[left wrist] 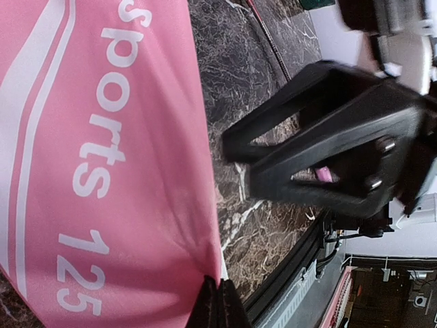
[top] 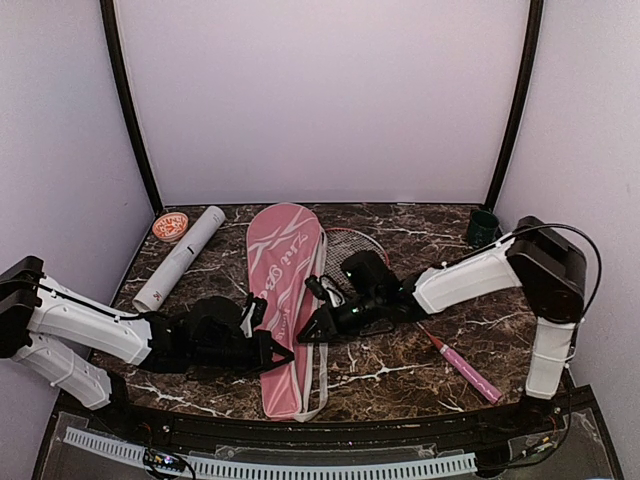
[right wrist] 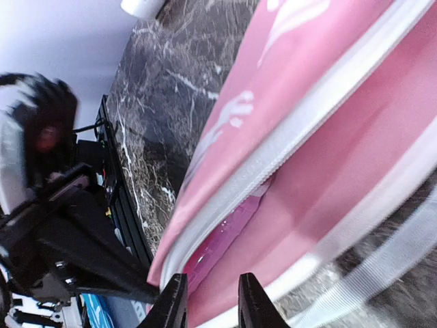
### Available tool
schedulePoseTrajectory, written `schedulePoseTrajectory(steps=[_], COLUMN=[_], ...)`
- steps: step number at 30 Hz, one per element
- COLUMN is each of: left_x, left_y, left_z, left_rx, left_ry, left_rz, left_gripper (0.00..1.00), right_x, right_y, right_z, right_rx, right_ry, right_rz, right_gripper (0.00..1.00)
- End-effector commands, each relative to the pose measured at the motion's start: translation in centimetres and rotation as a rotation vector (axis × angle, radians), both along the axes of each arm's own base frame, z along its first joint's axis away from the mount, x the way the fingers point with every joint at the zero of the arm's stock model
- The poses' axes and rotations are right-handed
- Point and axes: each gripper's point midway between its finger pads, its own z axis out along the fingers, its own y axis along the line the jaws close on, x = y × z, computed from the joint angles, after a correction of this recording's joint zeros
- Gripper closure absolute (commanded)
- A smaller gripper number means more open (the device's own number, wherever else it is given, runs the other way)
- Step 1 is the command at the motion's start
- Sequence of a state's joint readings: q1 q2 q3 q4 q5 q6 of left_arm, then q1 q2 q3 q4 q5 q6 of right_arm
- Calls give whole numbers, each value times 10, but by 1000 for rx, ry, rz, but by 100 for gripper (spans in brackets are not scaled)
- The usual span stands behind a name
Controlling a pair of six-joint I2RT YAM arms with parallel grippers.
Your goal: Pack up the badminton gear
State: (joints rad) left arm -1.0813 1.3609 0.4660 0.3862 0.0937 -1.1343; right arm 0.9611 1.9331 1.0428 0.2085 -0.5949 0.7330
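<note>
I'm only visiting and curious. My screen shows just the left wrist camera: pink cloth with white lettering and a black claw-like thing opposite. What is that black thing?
Observer: It is the right gripper. The view from above shows its arm reaching in from the right to the zip edge of the pink bag.
Visitor: Is anything inside the bag?
Observer: The right wrist camera looks into the gaping zip. What looks like a pink handle shows inside.
Visitor: Is any gear outside it?
Observer: Yes. From above, a racket lies on the table right of the bag, partly under the right arm.
</note>
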Motion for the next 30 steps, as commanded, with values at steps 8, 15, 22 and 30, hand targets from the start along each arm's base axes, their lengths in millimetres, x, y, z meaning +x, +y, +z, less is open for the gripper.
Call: schedulePoseTrajectory(steps=[8,15,22,30], left_x=[3,4,5,6], left_y=[4,3,1,2], left_z=[9,17,19,20], left_rx=[-17,-23,-27,-31], left_ry=[-44,-67,-68,-75], left_rz=[-6,-16,-20,-16], left_gripper=[100,100,100,100], right_x=[76,82,88,93], right_y=[-161,-233,-247,-248], right_z=[17,-14,-20,-39], right_rx=[-499,-677,-738,-767], right_ry=[-364,-309,-329,-287], right_rz=[-168,-264,-255,-230], right_gripper=[63,62,65,68])
